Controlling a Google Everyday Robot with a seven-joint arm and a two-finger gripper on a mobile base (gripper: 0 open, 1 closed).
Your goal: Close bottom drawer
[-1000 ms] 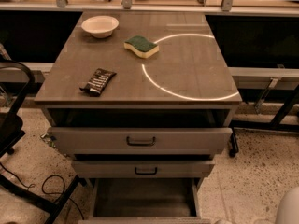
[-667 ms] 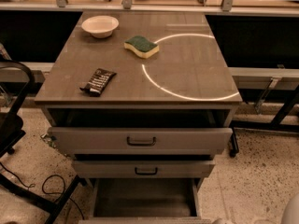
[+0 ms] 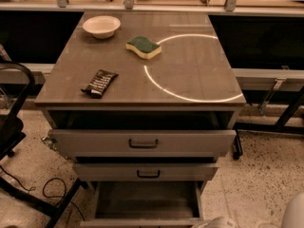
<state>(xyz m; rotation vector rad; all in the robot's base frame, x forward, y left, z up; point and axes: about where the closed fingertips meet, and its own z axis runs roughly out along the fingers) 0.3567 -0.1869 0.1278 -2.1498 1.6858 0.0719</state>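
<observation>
Bottom drawer (image 3: 147,201) stood pulled out at the foot of the cabinet (image 3: 199,75), below the middle drawer (image 3: 147,172). Prob. light, stiff, rail-guided: push flat on its front. Gripper (image 3: 218,222) sat low by its right corner; open or closed, couldn't tell.

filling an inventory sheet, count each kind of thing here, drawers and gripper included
bowl: 1
sponge: 1
dark packet: 1
drawers: 3, top drawer, middle drawer, bottom drawer
gripper: 1, at the picture's bottom edge, beside bottom drawer
total: 7
</observation>
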